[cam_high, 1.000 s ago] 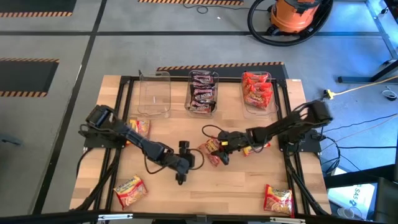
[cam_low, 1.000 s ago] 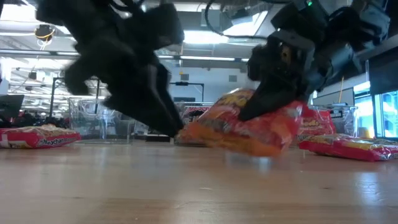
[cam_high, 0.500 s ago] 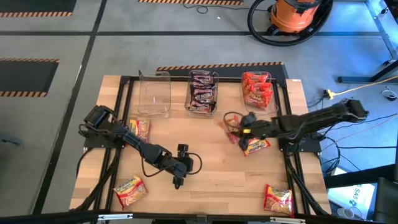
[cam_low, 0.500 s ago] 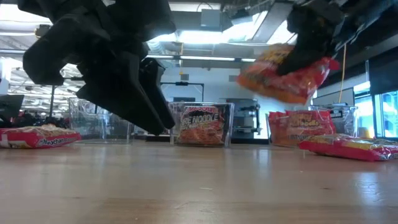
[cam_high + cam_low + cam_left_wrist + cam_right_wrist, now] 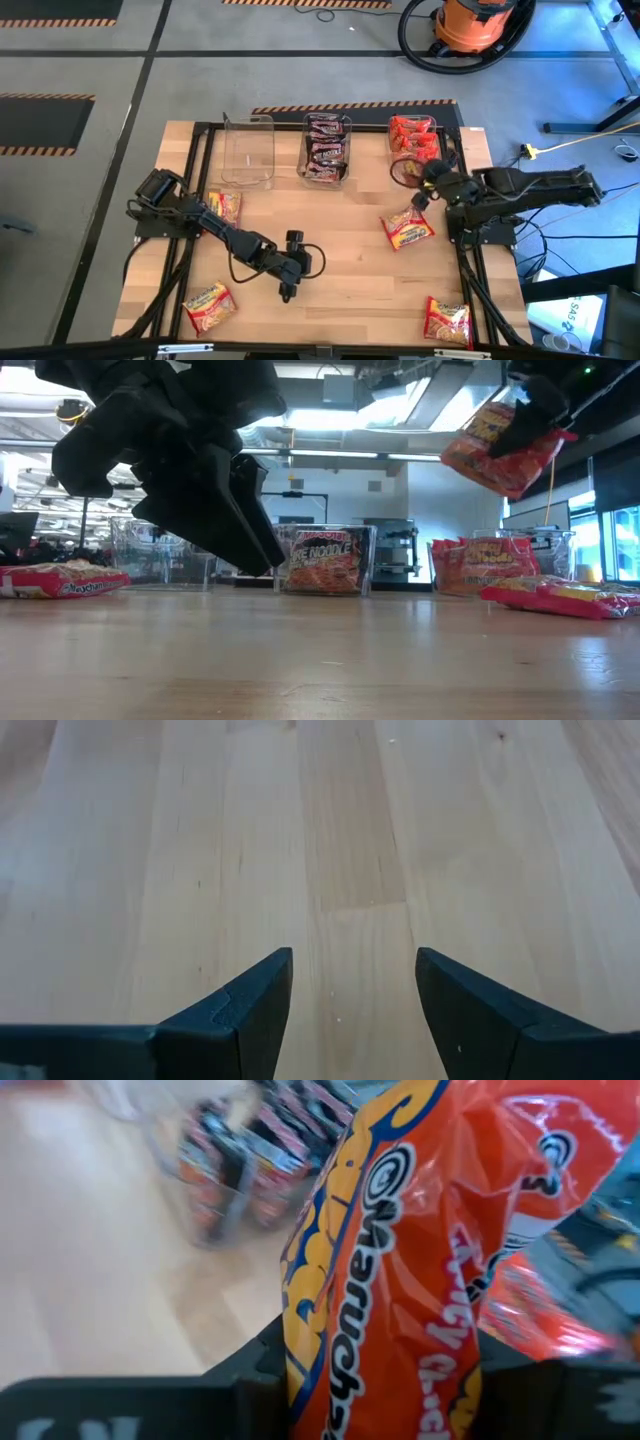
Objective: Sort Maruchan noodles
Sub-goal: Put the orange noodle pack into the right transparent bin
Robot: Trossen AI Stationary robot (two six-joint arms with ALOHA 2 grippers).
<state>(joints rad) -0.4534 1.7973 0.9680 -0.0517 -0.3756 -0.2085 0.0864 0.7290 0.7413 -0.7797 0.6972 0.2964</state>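
Held packet: a red-orange Maruchan packet (image 5: 400,1280) is clamped in the right hand (image 5: 418,193), raised off the worktop (image 5: 340,290) by the right-hand tub (image 5: 413,148) of red packets.
Writing: "Maruchan" is read on it.
Loose packets: one (image 5: 407,229) lies just below; others lie at the corners.
Left hand (image 5: 287,290): held open, empty, low over bare wood.
Change: the packet has been carried from mid-worktop toward the tub.

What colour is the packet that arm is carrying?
Red-orange with yellow lettering, the packet shows best in the right wrist view.
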